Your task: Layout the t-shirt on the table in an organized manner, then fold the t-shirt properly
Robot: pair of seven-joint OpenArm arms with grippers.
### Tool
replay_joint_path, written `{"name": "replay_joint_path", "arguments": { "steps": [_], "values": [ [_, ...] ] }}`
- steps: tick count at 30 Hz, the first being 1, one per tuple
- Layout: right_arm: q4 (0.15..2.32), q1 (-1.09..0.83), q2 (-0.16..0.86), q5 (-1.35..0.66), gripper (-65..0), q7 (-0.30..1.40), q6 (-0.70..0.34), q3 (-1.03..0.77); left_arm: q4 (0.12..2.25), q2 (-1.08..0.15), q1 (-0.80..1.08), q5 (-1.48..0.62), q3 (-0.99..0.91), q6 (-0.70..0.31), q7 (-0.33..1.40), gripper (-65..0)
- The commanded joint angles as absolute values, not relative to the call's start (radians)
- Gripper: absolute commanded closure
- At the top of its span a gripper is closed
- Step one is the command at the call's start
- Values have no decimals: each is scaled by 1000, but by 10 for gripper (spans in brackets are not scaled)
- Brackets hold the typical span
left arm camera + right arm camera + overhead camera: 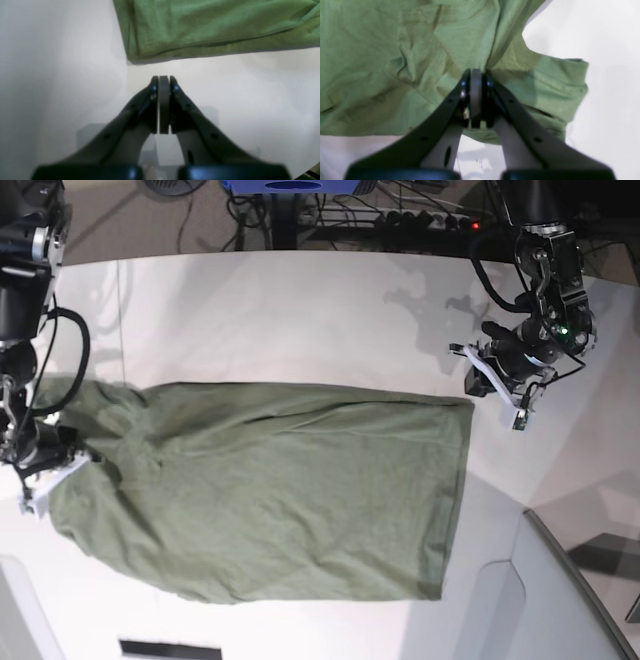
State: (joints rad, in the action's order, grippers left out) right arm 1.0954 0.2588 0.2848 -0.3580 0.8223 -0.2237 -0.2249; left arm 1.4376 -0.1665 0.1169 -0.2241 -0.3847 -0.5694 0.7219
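T-shirt: I see the t-shirt (pixel 270 490) spread flat across the middle of the surface (pixel 300 320), its hem toward the right edge in the base view and its neck and sleeves toward the left edge. The body lies mostly smooth, with long shallow creases running along it.

Sleeve end: near the left edge the cloth bunches and wrinkles. In the right wrist view I see a sleeve (pixel 560 85) folded over on itself.

Right end effector: my right end effector (pixel 476 75) is clenched, its pads pressed together with the tips at a bunched fold of the t-shirt (pixel 382 62). I cannot tell whether any cloth is caught between them. In the base view it sits at the left edge (pixel 55 465), over the sleeve area.

Left end effector: my left end effector (pixel 164 81) is clenched on nothing, pads touching, over bare surface (pixel 250 100). It is just beside the hem corner of the t-shirt (pixel 200 27), apart from the cloth.

Left arm position: in the base view it hangs near the right edge (pixel 500 385), just off the far hem corner.
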Motion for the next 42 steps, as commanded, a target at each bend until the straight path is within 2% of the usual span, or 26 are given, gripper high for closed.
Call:
{"name": "replay_joint_path", "arguments": {
  "steps": [1, 11, 13, 17, 18, 24, 25, 27, 30, 31, 39, 42],
  "values": [
    [1090, 291, 303, -361, -23, 799, -223, -226, 1454, -176, 107, -236, -387, -570, 705, 0],
    [832, 389, 334, -358, -27, 648, -225, -217, 1454, -177, 107, -236, -386, -570, 705, 0],
    [792, 409, 337, -357, -71, 628, -220, -216, 1454, -177, 107, -236, -386, -570, 705, 0],
    [765, 426, 357, -357, -273, 621, -219, -216, 1454, -177, 107, -236, -386, -570, 705, 0],
    [765, 429, 360, -357, -302, 621, -219, -216, 1454, -177, 107, -236, -386, -570, 705, 0],
    [759, 443, 378, -357, -303, 621, -219, -216, 1454, -177, 107, -236, -386, -570, 705, 0],
    [759, 443, 378, -357, -285, 621, -220, -216, 1454, -177, 107, -236, -386, -570, 705, 0],
    [759, 443, 378, -357, -204, 621, -223, -216, 1454, -177, 107, -236, -386, -570, 705, 0],
    [757, 443, 378, -357, -32, 624, -225, -216, 1454, -177, 107, -236, -386, -570, 705, 0],
    [757, 443, 378, -357, 0, 625, -225, -216, 1454, -177, 107, -236, -386, -570, 705, 0],
    [759, 441, 363, -358, -84, 630, -225, -225, 1452, -177, 107, -234, -386, -570, 705, 0],
    [759, 441, 361, -358, -168, 651, -220, -225, 1452, -177, 107, -234, -386, -570, 705, 0]
  ]
}}
